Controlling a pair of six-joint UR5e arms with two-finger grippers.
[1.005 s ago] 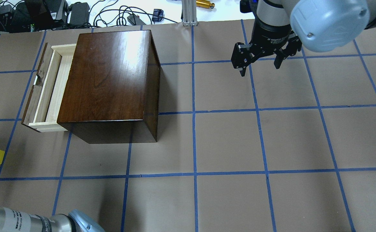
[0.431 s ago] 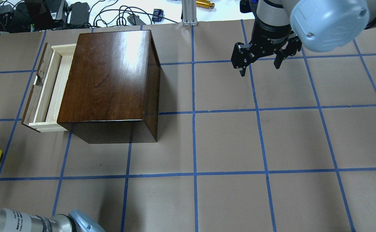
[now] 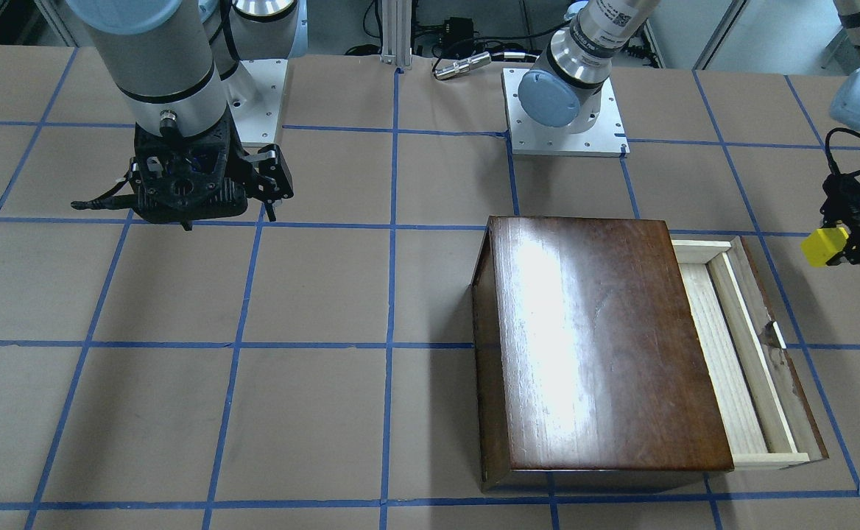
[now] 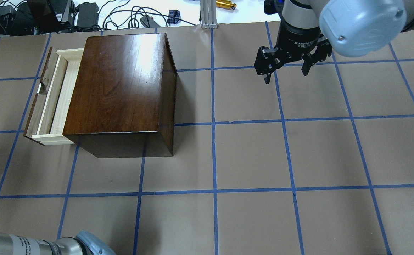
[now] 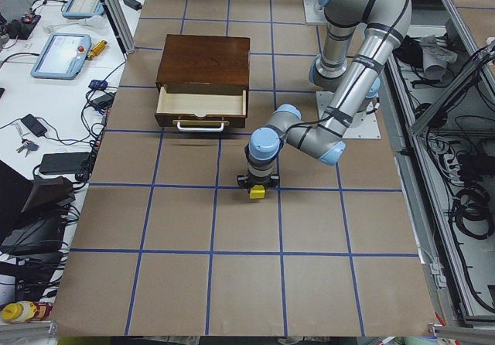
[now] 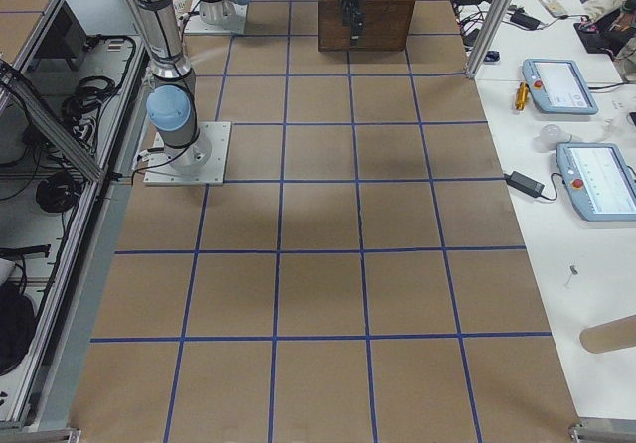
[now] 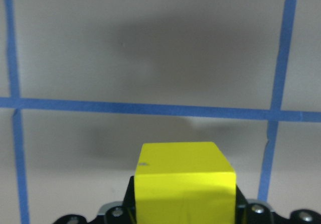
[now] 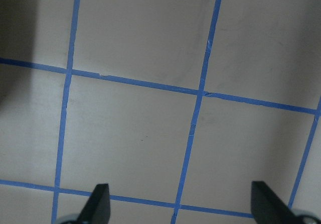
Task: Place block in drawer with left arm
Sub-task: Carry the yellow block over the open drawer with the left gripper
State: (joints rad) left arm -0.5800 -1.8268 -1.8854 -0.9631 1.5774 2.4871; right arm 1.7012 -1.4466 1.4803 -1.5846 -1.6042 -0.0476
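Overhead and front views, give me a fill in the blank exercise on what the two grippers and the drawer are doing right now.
1. The left gripper is shut on a small ____ block.
2. The drawer of the wooden box is ____, its pale inside showing.
3. The right gripper, its jaws apart above the table, holds ____.

Missing words: yellow; open; nothing.

block (image 3: 825,245): yellow cube, gripped in left claw (image 3: 842,246), seemingly off table | drawer (image 3: 721,368): pulled open, well apart
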